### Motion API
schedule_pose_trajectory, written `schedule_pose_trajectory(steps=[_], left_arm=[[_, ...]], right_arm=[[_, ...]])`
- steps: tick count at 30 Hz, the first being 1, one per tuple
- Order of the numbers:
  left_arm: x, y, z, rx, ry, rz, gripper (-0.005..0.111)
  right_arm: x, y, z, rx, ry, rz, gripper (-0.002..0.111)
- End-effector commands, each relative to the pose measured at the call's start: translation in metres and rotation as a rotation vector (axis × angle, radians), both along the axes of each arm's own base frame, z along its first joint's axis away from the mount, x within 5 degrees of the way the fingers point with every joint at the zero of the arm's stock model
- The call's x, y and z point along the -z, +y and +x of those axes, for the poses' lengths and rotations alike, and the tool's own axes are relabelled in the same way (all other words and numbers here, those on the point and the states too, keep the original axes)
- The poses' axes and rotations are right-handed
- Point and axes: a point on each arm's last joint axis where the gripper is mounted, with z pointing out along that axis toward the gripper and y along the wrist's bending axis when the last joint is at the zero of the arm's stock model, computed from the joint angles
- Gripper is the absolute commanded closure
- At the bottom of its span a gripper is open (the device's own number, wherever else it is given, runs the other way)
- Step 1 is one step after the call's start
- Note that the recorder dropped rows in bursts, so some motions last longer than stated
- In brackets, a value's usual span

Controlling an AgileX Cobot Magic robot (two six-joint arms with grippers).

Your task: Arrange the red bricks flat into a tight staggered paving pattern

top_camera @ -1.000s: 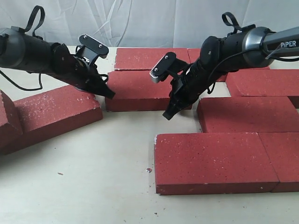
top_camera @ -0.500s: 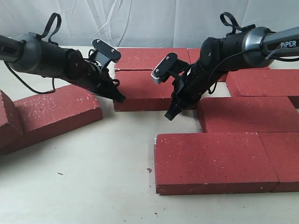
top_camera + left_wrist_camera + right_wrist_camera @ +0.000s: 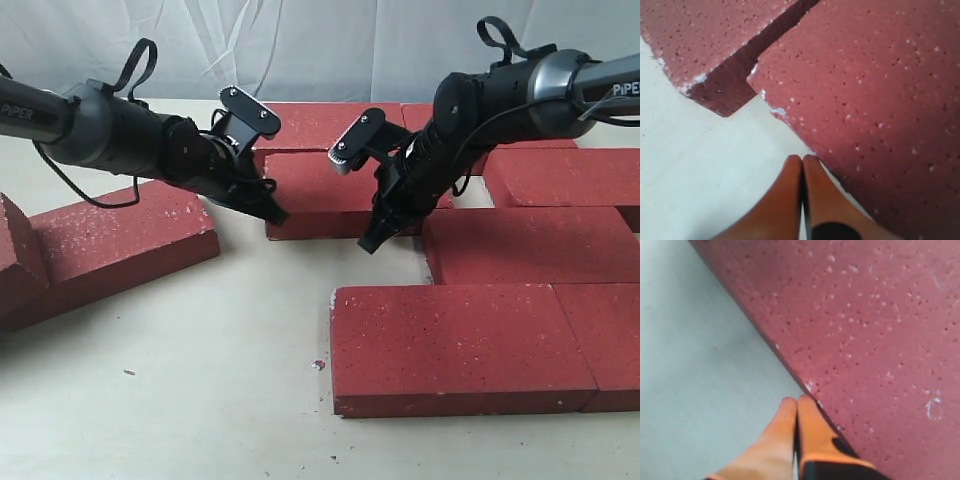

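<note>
Pinched shut and empty, the left fingers (image 3: 790,200) meet the middle brick's (image 3: 320,190) corner, the right fingers (image 3: 812,435) its front edge, probably to shove it snug.

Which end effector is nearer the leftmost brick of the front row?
Right. The right end effector sits just behind the brick; the left end effector is farther back and leftward.

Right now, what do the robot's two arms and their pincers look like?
The left arm and right arm are black rounded tubes with silver-grey sections lettered PIPER in white. A black cable loops above each. The left gripper and right gripper taper to two slim fingers, orange with black patches in the wrist views.
</note>
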Motion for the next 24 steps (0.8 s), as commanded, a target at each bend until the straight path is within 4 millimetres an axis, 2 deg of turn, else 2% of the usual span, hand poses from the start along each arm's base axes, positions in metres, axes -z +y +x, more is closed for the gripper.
schedule_pose_trajectory(steps=[1,9,11,14,19,21,24], left_arm=[[0.002,-0.005,0.003,-0.003,-0.001,-0.01,0.107],[0.001,-0.006,0.002,0.002,0.001,-0.01,0.107],[0.004,-0.006,0.001,0.008,0.021,0.0,0.107],[0.004,-0.006,0.001,0.009,0.025,0.002,0.107],[0.007,-0.016,0.001,0.011,0.032,-0.015,0.107],[0.02,-0.02,0.0,0.021,0.048,-0.003,0.107],[0.028,-0.025,-0.001,0.028,0.041,-0.002,0.107]], right_arm=[[-0.023,-0.004,-0.005,0.021,0.013,0.003,0.109],[-0.056,-0.009,-0.019,0.065,0.042,0.026,0.109],[-0.056,-0.018,-0.02,0.061,0.022,-0.008,0.109],[-0.055,-0.035,-0.012,0.141,0.009,0.033,0.109],[-0.055,-0.048,-0.006,0.188,-0.006,0.05,0.109],[-0.051,-0.062,-0.001,0.23,-0.035,0.053,0.109],[-0.049,-0.093,0.006,0.32,-0.035,0.059,0.109]])
